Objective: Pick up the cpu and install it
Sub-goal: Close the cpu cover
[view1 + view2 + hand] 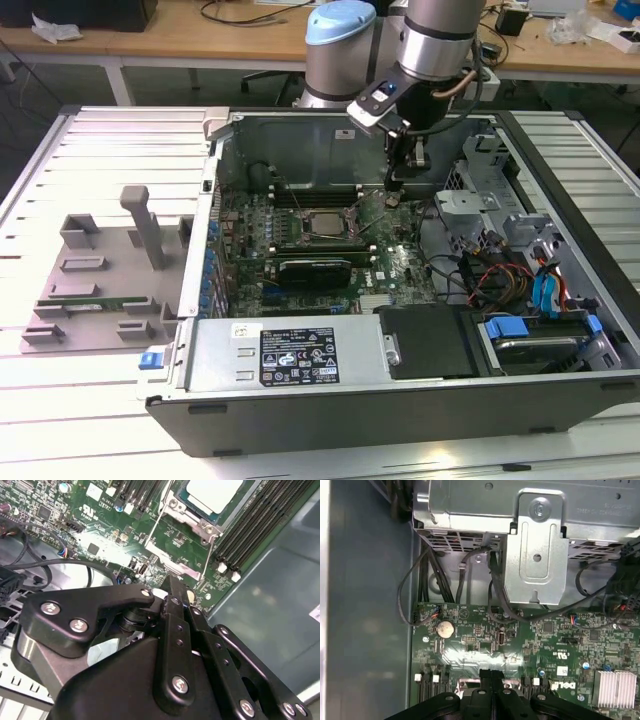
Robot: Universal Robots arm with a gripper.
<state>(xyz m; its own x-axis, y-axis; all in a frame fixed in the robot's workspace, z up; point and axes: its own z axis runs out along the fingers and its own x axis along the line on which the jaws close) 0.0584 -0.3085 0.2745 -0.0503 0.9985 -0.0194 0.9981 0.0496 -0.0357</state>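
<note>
While the cpu [212, 492] lies flat in its socket [176, 504] on the motherboard [470, 645], silver top up and edges square with the memory slots [260, 525], the hand [393, 193] hangs clenched, fingertips [172, 592] together, just beside the socket toward the exterior view's right. Case wall [270, 605] and metal drive cage [535, 555] hem it in closely. A printed label [300, 355] marks the power supply [225, 350].

In the second wrist view we see the flat silver-grey square cpu [212, 495] cut off by the picture's edge. The black metal gripper [172, 595] hides part of the green motherboard [100, 532] beneath it, and its linkage is cropped in both wrist views. In the exterior view the print on the grey power supply box [220, 350] is too small for us to tell.
</note>
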